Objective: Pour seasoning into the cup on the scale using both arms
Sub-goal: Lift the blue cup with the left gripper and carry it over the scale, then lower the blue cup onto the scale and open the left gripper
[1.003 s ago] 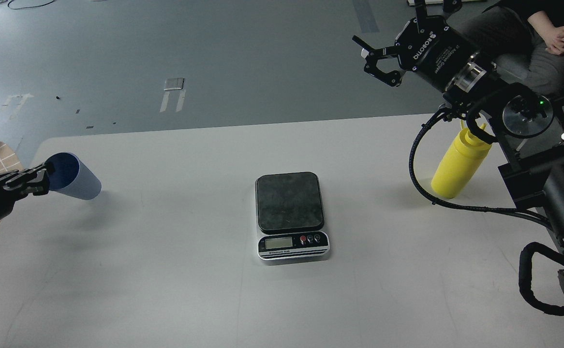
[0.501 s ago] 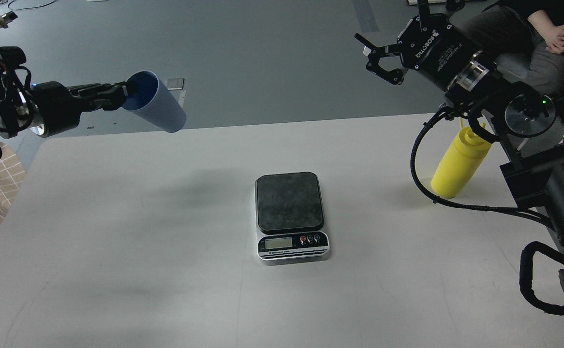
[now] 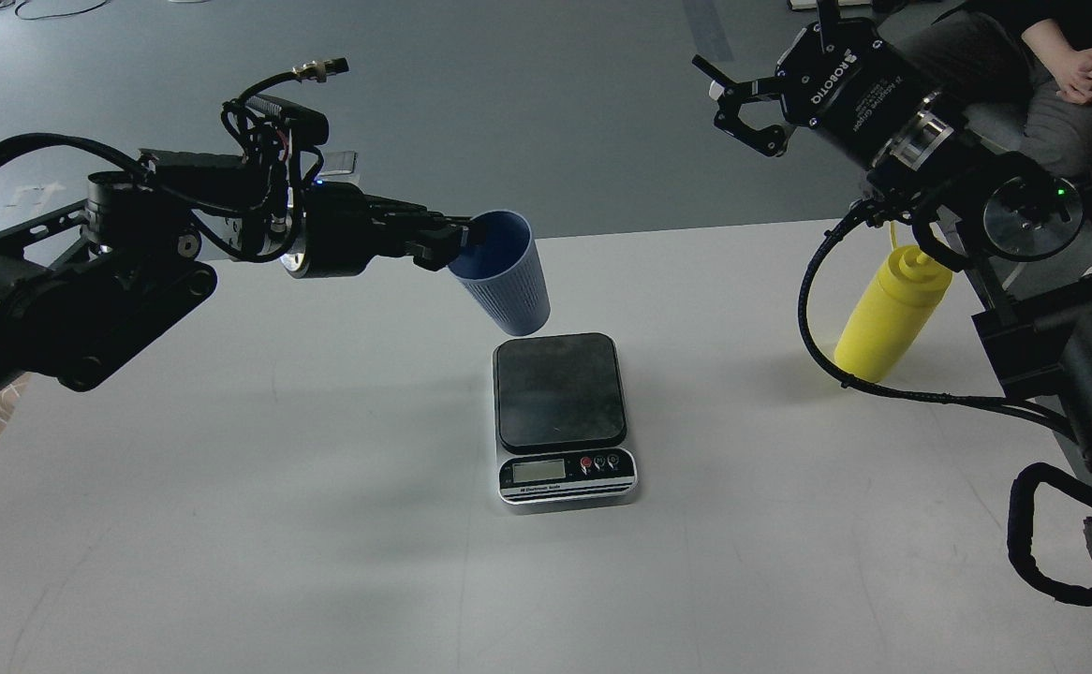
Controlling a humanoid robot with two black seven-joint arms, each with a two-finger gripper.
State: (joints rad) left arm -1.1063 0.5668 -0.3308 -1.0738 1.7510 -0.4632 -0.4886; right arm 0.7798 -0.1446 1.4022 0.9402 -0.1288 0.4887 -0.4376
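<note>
Flat scale [image 3: 562,410], dark matte rounded-square plate with silver front, sits mid-table [image 3: 228,524]. Ribbed light-blue cup [image 3: 504,274], pinched at its rim by the left gripper [image 3: 450,244], now hangs tilted just behind the plate, having swung in from far left. Glossy yellow seasoning [image 3: 888,315] stands right; right gripper [image 3: 745,103] spread wide, empty, barely moved.

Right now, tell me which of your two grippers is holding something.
The left gripper, shut on the rim of the light blue ribbed tumbler above the table. The right gripper is open and empty, raised above the yellow squeeze bottle.
</note>
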